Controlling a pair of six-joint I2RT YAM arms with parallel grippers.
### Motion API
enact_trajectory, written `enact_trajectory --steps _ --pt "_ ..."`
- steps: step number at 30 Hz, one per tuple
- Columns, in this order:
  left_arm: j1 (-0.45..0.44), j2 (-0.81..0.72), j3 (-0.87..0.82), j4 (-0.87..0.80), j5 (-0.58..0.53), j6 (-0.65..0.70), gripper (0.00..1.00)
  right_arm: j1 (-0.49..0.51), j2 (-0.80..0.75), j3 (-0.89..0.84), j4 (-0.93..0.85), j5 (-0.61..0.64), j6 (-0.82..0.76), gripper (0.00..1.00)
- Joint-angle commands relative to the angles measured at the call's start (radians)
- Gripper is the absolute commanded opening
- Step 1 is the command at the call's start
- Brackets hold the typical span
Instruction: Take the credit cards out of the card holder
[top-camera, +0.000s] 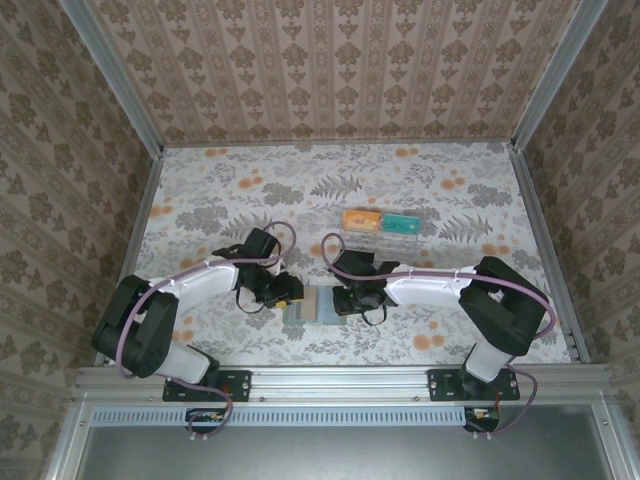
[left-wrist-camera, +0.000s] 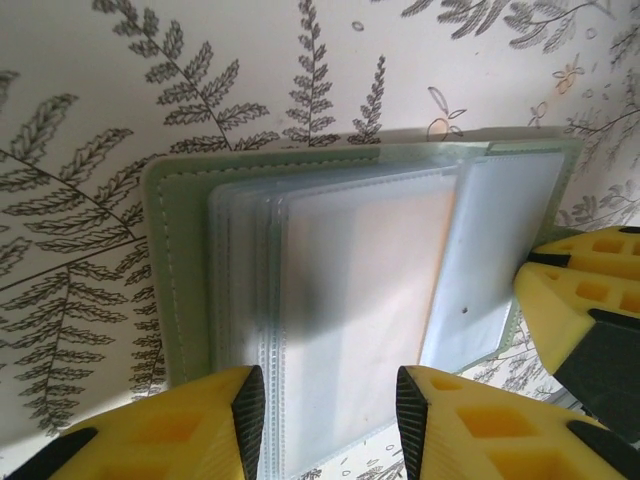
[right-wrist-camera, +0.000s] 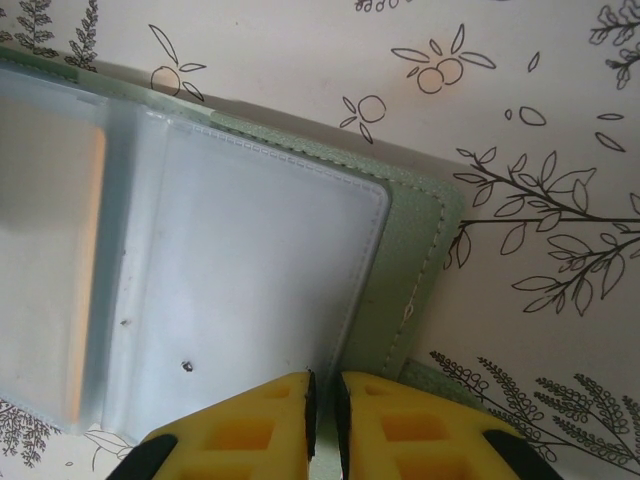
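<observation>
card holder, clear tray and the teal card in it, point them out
card holder (top-camera: 312, 308): top external view, on its open inner face
clear tray (top-camera: 380, 239): top external view, on its near wall
teal card (top-camera: 402, 224): top external view, on the middle of its face
</observation>
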Motion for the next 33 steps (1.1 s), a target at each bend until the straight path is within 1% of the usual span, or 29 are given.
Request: enact_trajectory --steps 1,5,12,17,21,23,26,28,33 --pt "-0.006 -0.021 0.026 -0.015 -0.007 0.007 0.42 -0.002 0.038 -0.012 0.007 0.007 0.011 0.18" --pt "-0.006 0.006 0.022 0.005 0.008 0.007 0.42 -0.001 0.037 -0.011 0.009 0.005 0.011 0.18" --pt "-0.010 0.044 0.015 0.052 0.067 0.003 0.41 0.000 0.040 -0.013 0.011 0.003 0.013 0.18" --pt "-0.015 0.062 0.016 0.046 0.060 0.004 0.40 -0.001 0.041 -0.014 0.013 0.003 0.013 0.18" --pt "-0.017 0.071 0.017 0.057 0.076 0.002 0.41 0.000 0.042 -0.015 0.015 0.003 0.013 0.18" --pt "-0.018 0.076 0.015 0.077 0.096 -0.005 0.43 0.000 0.044 -0.014 0.017 0.001 0.013 0.18" --pt "-0.023 0.088 0.013 0.109 0.126 -0.009 0.52 0.000 0.049 -0.013 0.020 0.000 0.012 0.18" --pt "-0.027 0.094 0.016 0.121 0.161 -0.009 0.55 0.002 0.050 -0.012 0.021 -0.003 0.013 0.18" --pt "-0.031 0.096 0.020 0.126 0.170 -0.010 0.59 0.002 0.049 -0.014 0.021 -0.003 0.013 0.19"
